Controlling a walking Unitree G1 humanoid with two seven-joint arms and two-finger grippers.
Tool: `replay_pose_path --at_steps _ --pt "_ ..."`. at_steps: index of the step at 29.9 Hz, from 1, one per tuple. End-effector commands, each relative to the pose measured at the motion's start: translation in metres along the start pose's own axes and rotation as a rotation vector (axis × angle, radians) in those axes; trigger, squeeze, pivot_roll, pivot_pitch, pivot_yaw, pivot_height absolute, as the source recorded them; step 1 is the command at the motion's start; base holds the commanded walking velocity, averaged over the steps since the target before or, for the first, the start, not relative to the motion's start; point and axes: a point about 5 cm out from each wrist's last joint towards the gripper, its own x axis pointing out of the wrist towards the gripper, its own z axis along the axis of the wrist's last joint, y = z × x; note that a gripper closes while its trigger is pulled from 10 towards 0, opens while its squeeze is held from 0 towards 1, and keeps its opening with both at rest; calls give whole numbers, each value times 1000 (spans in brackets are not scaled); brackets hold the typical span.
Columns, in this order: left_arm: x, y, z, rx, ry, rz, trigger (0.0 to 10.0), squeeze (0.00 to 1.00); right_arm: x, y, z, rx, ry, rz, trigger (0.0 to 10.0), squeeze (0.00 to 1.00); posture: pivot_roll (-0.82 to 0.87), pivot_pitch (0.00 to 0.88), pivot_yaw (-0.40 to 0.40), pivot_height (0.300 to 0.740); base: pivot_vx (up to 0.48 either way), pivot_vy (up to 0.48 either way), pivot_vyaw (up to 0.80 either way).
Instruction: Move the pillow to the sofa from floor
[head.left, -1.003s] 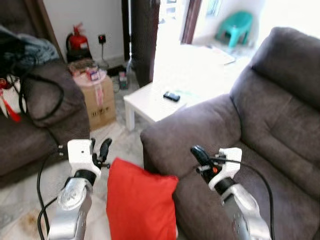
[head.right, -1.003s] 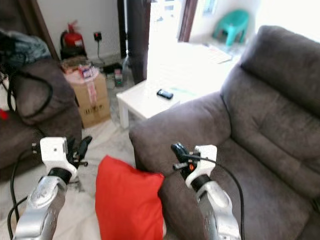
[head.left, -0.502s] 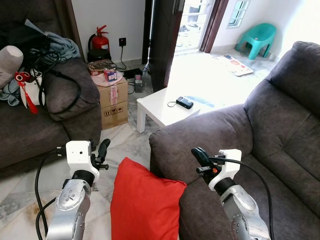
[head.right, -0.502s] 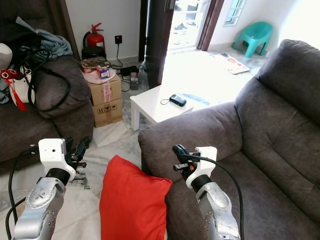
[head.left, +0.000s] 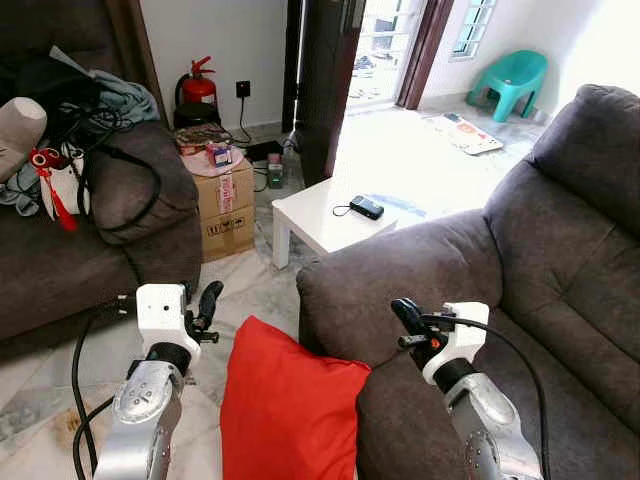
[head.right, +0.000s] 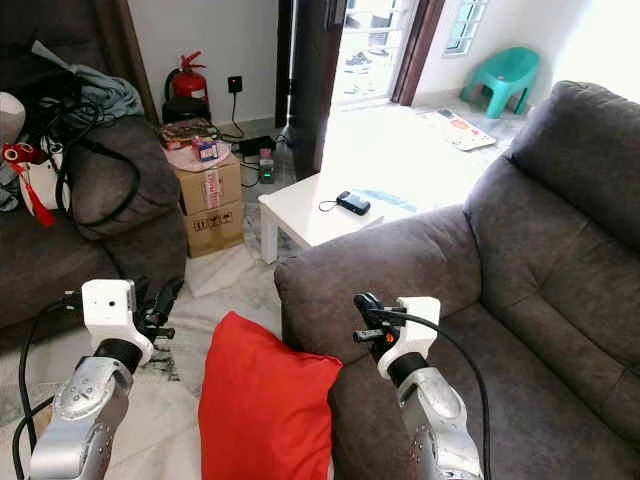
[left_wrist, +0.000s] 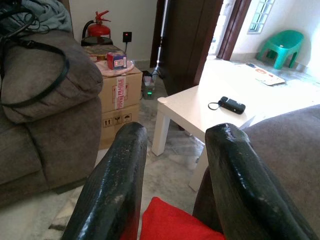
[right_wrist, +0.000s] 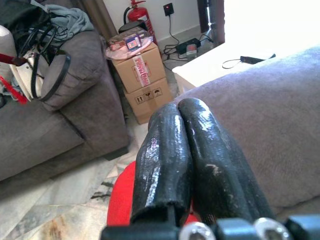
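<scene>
Jaws of the left gripper (left_wrist: 172, 165) stand parted and empty; jaws of the right gripper (right_wrist: 192, 150) are pressed together on nothing. One red pillow (head.left: 285, 410) stands on the floor (head.left: 250, 290) between the two, leaning against the sofa (head.left: 450, 260) arm, touched by neither. Ahead of both grippers stands one white table (head.left: 325, 215) carrying one black device (head.left: 367, 207). Left of it sit two stacked cardboard boxes (head.left: 225, 195), one fire extinguisher (head.left: 198, 88) and a second, cluttered couch (head.left: 60, 250).
</scene>
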Motion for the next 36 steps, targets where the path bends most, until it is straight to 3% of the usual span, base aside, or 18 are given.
replay_pose_path --at_steps 1,9,17,30,36 --pt "-2 -2 -4 -8 16 -6 10000 0 -1 -9 4 -21 -14 -46 10000 0 138 0 -126 740 0 0 0" --pt "-2 -3 -5 -15 21 -8 10000 0 -2 -27 8 -51 -30 -188 10000 0 137 0 -125 740 0 231 0" --pt "-2 -4 -6 -19 22 -11 10000 0 0 -28 6 -51 -9 -199 10000 0 138 0 -128 740 0 372 -377" --pt "-2 -4 -7 -26 27 -14 10000 0 2 -30 8 -60 -23 -236 10000 0 139 0 -130 740 0 371 0" --pt "-3 -2 -8 -30 31 -11 10000 0 3 -33 10 -67 -34 -258 10000 0 138 0 -131 740 0 376 -525"
